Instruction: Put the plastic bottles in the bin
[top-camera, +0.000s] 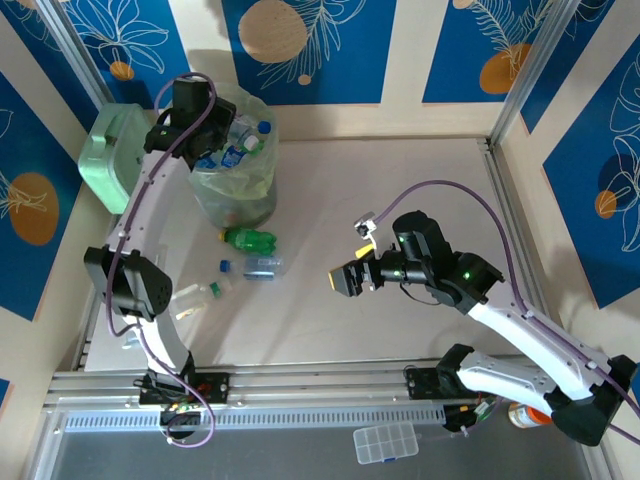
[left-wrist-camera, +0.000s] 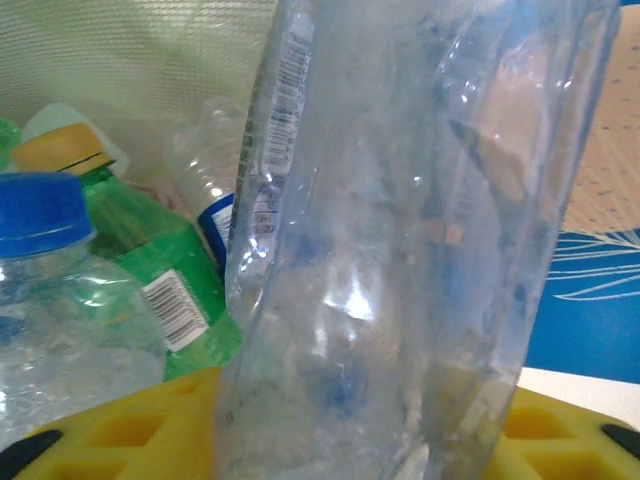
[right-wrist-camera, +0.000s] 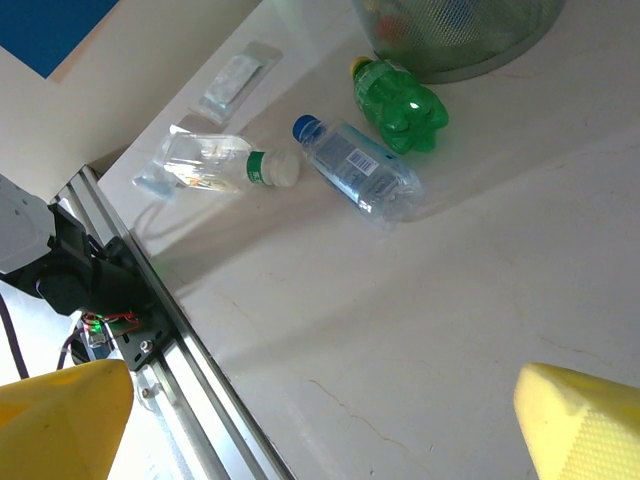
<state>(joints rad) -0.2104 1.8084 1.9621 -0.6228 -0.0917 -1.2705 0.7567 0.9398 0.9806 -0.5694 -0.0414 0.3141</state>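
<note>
At the far left corner of the table, bin (top-camera: 238, 190): it stood upright with its clear bag liner, just beside the mint green box (top-camera: 113, 158) on its left.
Bin contents: a heap of bottles (top-camera: 240, 150); the left wrist view showed one with a blue cap (left-wrist-camera: 40, 213), a green one with a barcode label (left-wrist-camera: 150, 275) and one with a blue label (left-wrist-camera: 215, 215), lying against each other.
Left gripper (left-wrist-camera: 370, 405): it hung over the bin's mouth, half open and still opening around a clear bottle (left-wrist-camera: 400, 230) that stood roughly upright between the yellow pads (left-wrist-camera: 140, 425).
Right gripper (top-camera: 352, 270): it was over the middle of the table, well apart from every bottle, fingers (right-wrist-camera: 590, 425) spread wide with nothing between them.
Green bottle (top-camera: 250, 238): it lay on its side on the table, just on the near side of the bin's foot.
Blue-capped bottle (top-camera: 258, 267): clear with a blue label, it lay on its side just beside the green bottle, on its near side; whether they touched I cannot tell.
White-capped bottle (top-camera: 195, 297): clear, it lay on its side nearer the left edge, close to the left arm.
Compartment box (top-camera: 385, 443): small and clear, it sat at the near edge between the arm bases.
Orange-capped jar (top-camera: 525, 415): it was by the right arm's base, at the near right corner.
</note>
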